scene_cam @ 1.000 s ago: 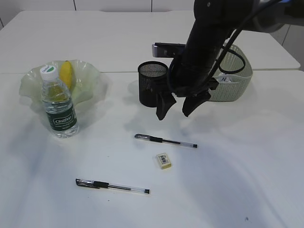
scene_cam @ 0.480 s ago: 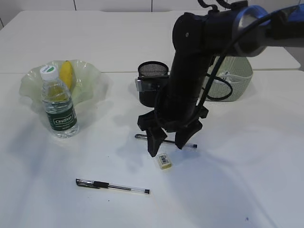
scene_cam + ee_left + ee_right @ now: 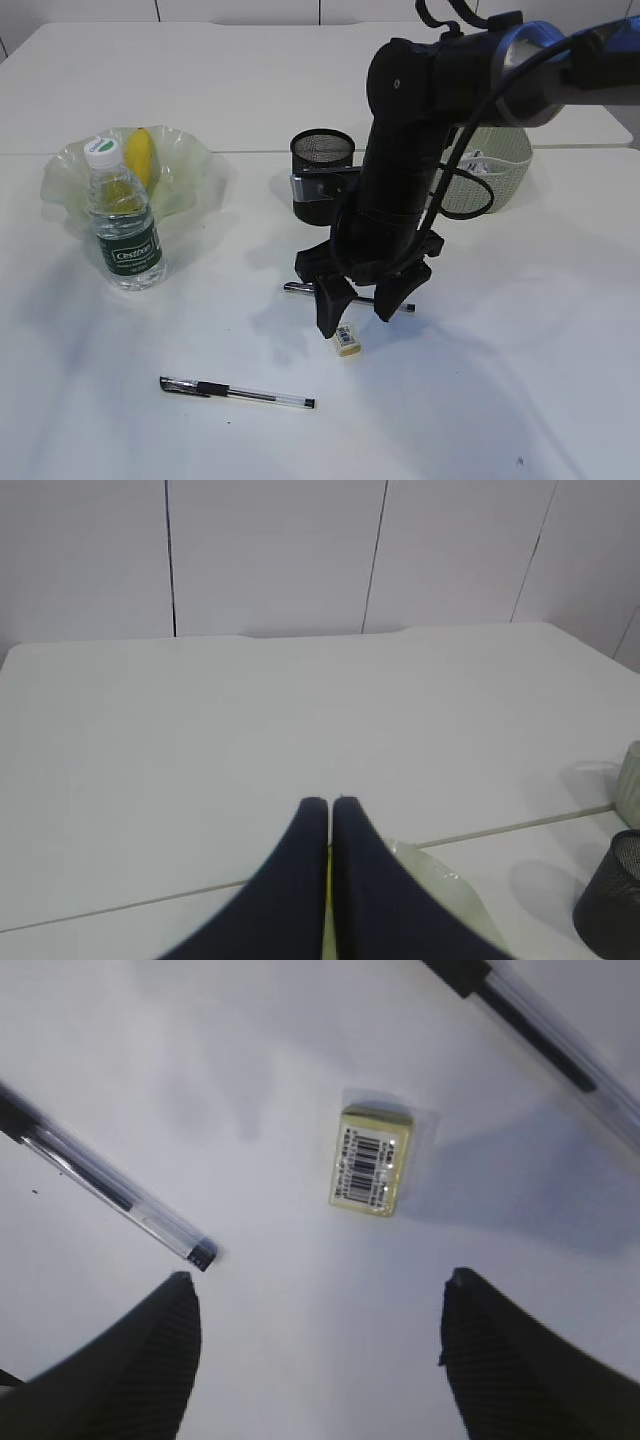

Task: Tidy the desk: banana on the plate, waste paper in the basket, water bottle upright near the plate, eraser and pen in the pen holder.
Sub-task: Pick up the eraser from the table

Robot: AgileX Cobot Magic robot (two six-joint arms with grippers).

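Note:
A yellow eraser [image 3: 346,339] with a barcode label lies on the white table; in the right wrist view [image 3: 372,1160] it is just ahead of my fingers. My right gripper [image 3: 360,305] [image 3: 320,1278] is open and empty, low over the table just behind the eraser. One black pen [image 3: 300,289] lies partly hidden under the arm. A second pen [image 3: 236,392] lies nearer the front. The banana [image 3: 140,155] lies on the green plate [image 3: 60,165]. The water bottle [image 3: 123,225] stands upright in front of it. My left gripper [image 3: 330,802] is shut.
The black mesh pen holder [image 3: 322,160] stands behind the right arm. The pale basket [image 3: 505,150] at the back right holds white paper [image 3: 470,165]. In the left wrist view the plate edge [image 3: 440,880] and pen holder [image 3: 610,900] show low right.
My right gripper has come down from beside the pen holder to just above the table at the eraser and upper pen, still open. Nothing on the table has moved.

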